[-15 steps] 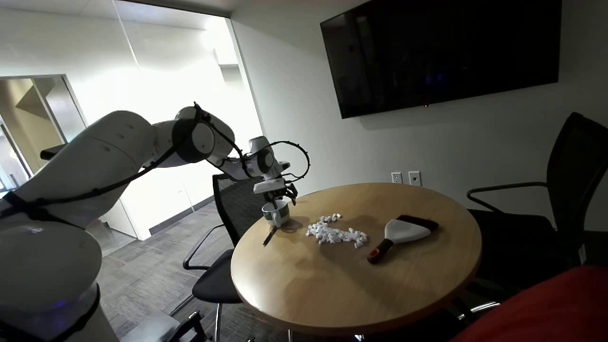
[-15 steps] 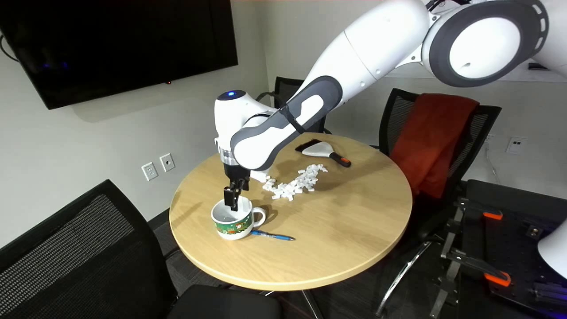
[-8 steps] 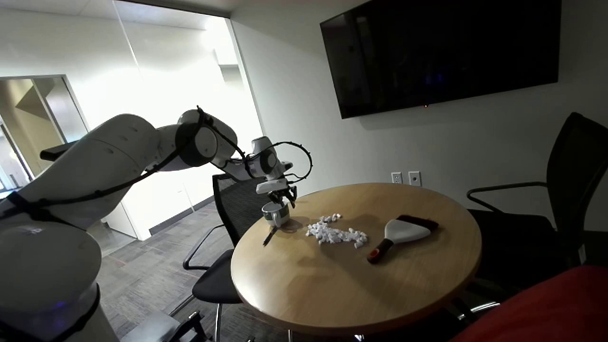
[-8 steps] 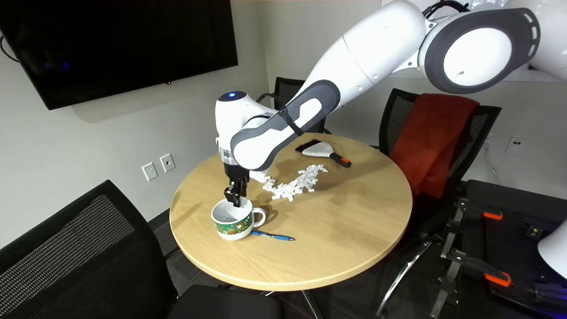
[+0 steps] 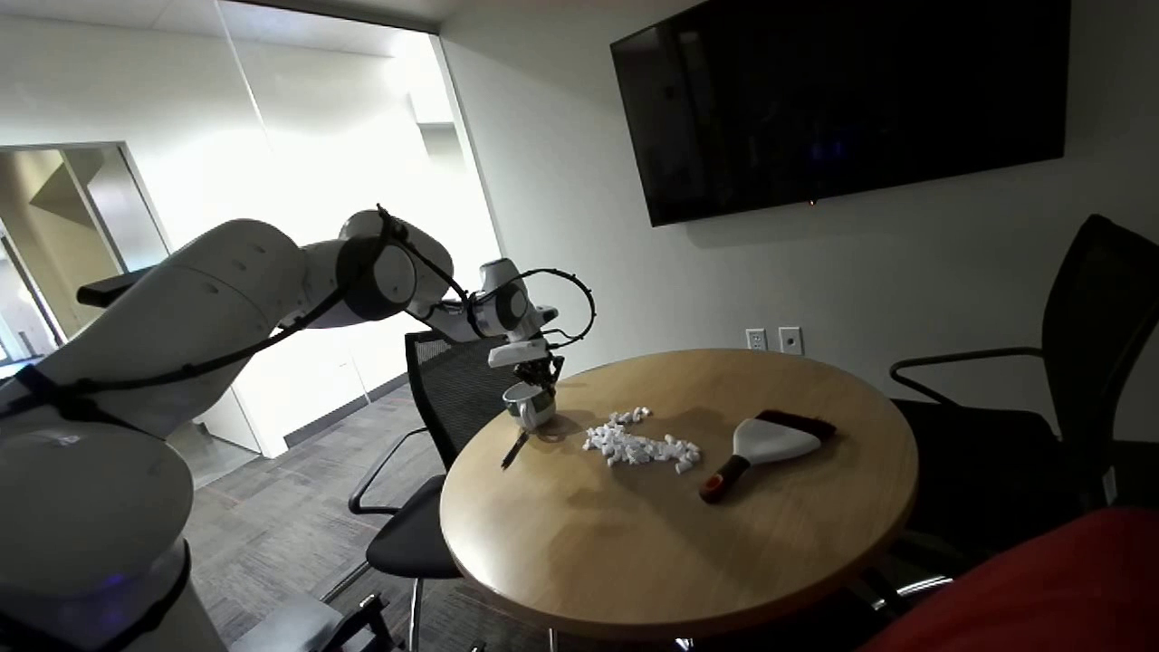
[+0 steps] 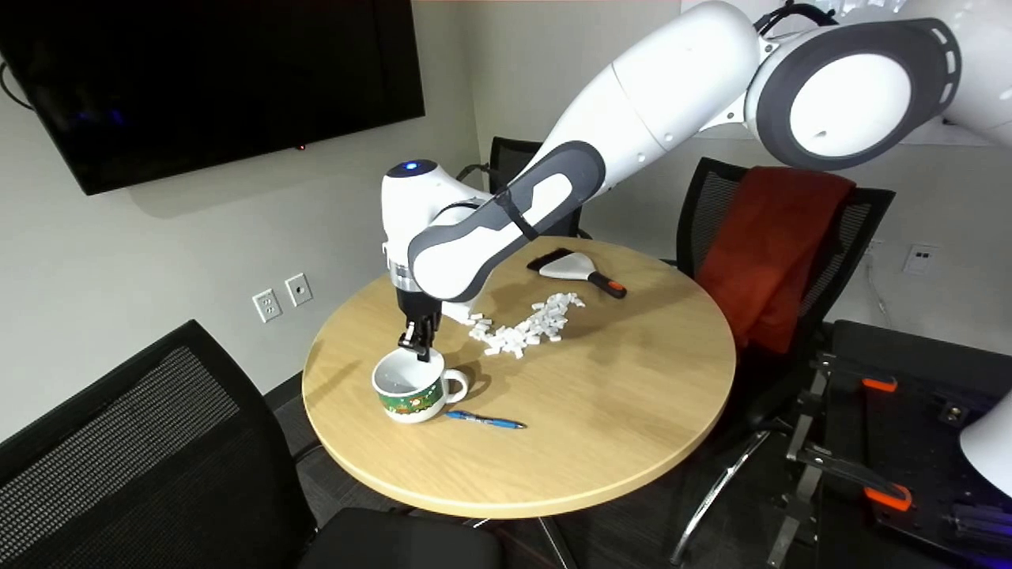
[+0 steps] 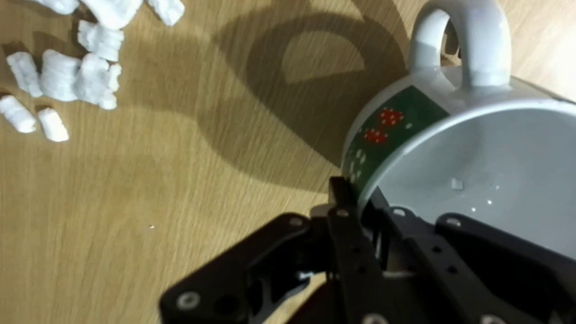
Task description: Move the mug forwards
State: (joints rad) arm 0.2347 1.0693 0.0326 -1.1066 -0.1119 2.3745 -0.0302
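The round table point(image 6: 601, 442) is being overhung by the arm point(image 6: 664, 95). Near the table's edge, the mug point(image 6: 409, 393) is being shifted slightly from its place of a moment ago; whether it is being lifted cannot be told. Its wall is now being pinched by the gripper point(image 7: 359, 198), whose fingers point(image 7: 340, 198) are being held closer together than before, so a grasp is apparently being secured and the forward move is probably being started. More of the blue pen point(image 6: 484, 419) is being uncovered just beside the mug.
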